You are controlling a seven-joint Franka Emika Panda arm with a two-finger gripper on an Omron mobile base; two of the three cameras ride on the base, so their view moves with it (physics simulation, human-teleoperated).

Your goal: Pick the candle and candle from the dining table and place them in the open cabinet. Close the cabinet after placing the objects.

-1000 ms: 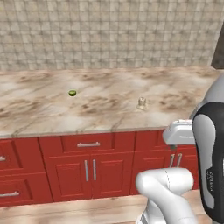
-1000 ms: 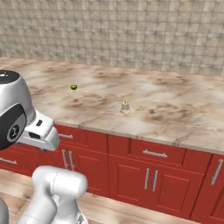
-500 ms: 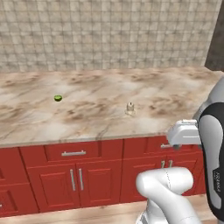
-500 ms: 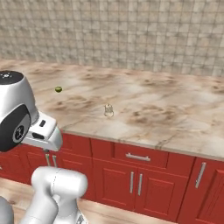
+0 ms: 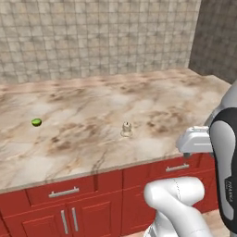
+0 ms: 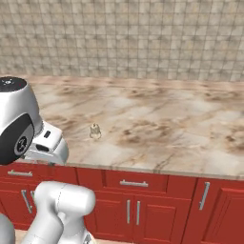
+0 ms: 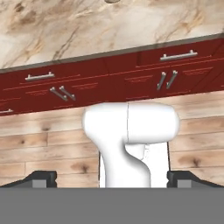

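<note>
Well ahead of the hand and below it, the pale candle stands upright on the desk, a little back from the front edge. The hand hangs higher than the desk top, in front of its edge, pointing down at the wooden floor, fingertips far apart and holding nothing. Any reach must go forward over the desk edge, then down. A small green thing sits well to the candle's left. No second candle can be made out, and at this size the candle's shape is hard to read.
</note>
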